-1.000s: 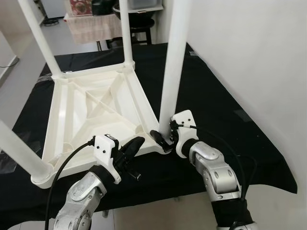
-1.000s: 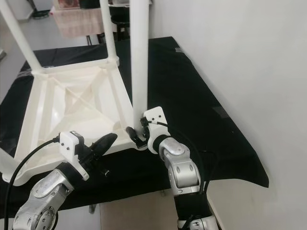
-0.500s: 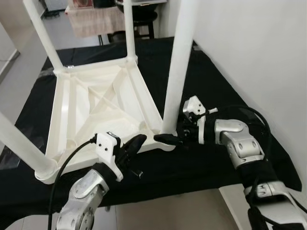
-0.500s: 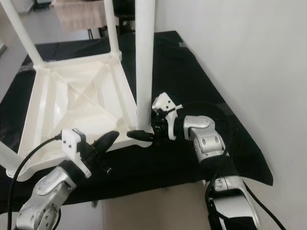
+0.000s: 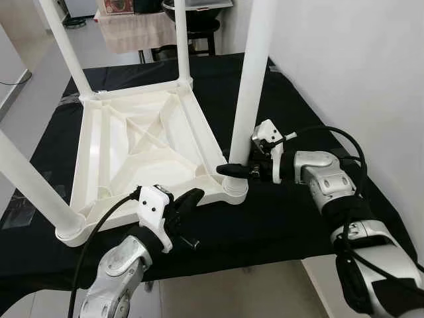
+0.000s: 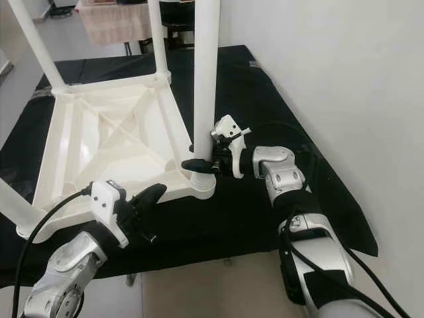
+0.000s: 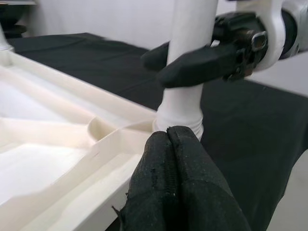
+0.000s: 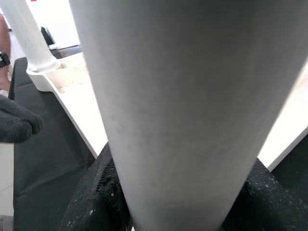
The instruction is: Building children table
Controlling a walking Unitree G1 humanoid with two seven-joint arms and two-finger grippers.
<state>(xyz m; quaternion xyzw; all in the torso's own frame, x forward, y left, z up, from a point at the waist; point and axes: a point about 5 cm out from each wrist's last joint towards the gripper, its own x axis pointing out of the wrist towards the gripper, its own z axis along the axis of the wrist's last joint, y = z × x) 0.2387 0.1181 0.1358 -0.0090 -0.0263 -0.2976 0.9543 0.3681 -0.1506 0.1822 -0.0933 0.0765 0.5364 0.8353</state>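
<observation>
A white plastic children's table [image 5: 132, 142] lies upside down on a black-covered bench [image 5: 298, 218], its legs pointing up. My right gripper [image 5: 233, 169] comes in from the right and is shut on the near right leg [image 5: 255, 73] just above its socket [image 5: 233, 191]. In the right wrist view that leg [image 8: 183, 96] stands between the black fingers [image 8: 96, 192]. My left gripper [image 5: 189, 199] is shut with nothing in it, its tips by the table's front rim close to that socket. In the left wrist view the joined fingertips [image 7: 168, 139] point at the leg's base [image 7: 180, 113].
A white wall runs close along the right side. The bench's front edge [image 5: 252, 265] lies just under both arms. The near left leg [image 5: 30, 185] rises at the left. Behind the bench stand a cloth-covered table [image 5: 136, 30] and a dark stool [image 5: 199, 26].
The camera has shifted. My right arm has swung out to the right, and its gripper has risen from the socket's base to clasp the leg sideways. The left gripper has hardly moved.
</observation>
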